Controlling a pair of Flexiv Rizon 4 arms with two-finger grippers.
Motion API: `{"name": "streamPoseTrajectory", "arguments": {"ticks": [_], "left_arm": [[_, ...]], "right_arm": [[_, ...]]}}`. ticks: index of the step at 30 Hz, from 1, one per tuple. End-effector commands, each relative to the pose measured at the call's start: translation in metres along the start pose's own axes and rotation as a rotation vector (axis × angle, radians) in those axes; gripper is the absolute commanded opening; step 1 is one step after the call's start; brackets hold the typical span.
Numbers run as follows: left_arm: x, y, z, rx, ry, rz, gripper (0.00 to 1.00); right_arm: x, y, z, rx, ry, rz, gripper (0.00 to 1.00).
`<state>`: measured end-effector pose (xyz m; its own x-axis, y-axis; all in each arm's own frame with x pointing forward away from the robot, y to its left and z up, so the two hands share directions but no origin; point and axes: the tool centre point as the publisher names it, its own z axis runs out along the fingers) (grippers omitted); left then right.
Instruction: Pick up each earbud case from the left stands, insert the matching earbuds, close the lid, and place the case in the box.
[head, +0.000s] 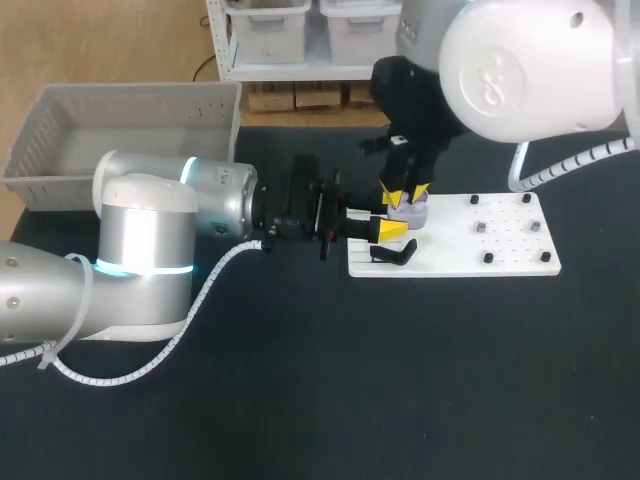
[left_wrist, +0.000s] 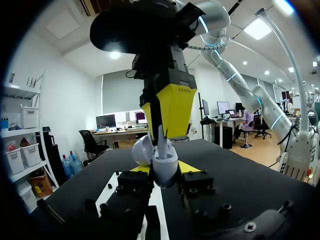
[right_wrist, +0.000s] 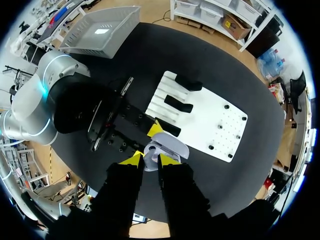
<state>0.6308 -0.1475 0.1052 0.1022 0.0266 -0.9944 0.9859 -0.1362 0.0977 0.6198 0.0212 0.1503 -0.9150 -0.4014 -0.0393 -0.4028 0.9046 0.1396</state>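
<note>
A pale lilac earbud case (head: 410, 212) with its lid (left_wrist: 142, 149) hinged open is held just over the left end of the white board (head: 500, 240). My left gripper (head: 398, 222) comes in level from the left and is shut on the case (left_wrist: 165, 170) from two sides. Straight above it my right gripper (head: 405, 194) points down, shut on a white earbud (left_wrist: 162, 142) whose lower end sits in the open case. In the right wrist view the case (right_wrist: 167, 148) lies just ahead of the right gripper (right_wrist: 150, 161).
Black stands (head: 395, 255) sit on the board's left part, and small black pegs (head: 488, 257) dot its right part. A grey basket (head: 130, 120) stands at the table's back left. Dark tabletop stretches toward the front.
</note>
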Motion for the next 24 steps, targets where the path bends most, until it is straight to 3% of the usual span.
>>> {"name": "streamPoseTrajectory", "arguments": {"ticks": [1, 21, 22, 24], "left_arm": [[0.0006, -0.0006, 0.0, -0.003, -0.001, 0.002, 0.0], [0.0006, -0.0006, 0.0, -0.003, -0.001, 0.002, 0.0], [0.0006, -0.0006, 0.0, -0.003, -0.001, 0.002, 0.0], [0.0006, -0.0006, 0.0, -0.003, -0.001, 0.002, 0.0]], "right_arm": [[-0.0015, 0.0003, 0.0014, 0.0, 0.003, -0.002, 0.0], [-0.0055, -0.003, 0.0101, 0.005, 0.025, -0.001, 0.0], [-0.0051, -0.0029, 0.0097, 0.005, 0.025, 0.0, 0.24], [-0.0038, -0.002, 0.0065, 0.003, 0.023, 0.001, 0.47]]}}
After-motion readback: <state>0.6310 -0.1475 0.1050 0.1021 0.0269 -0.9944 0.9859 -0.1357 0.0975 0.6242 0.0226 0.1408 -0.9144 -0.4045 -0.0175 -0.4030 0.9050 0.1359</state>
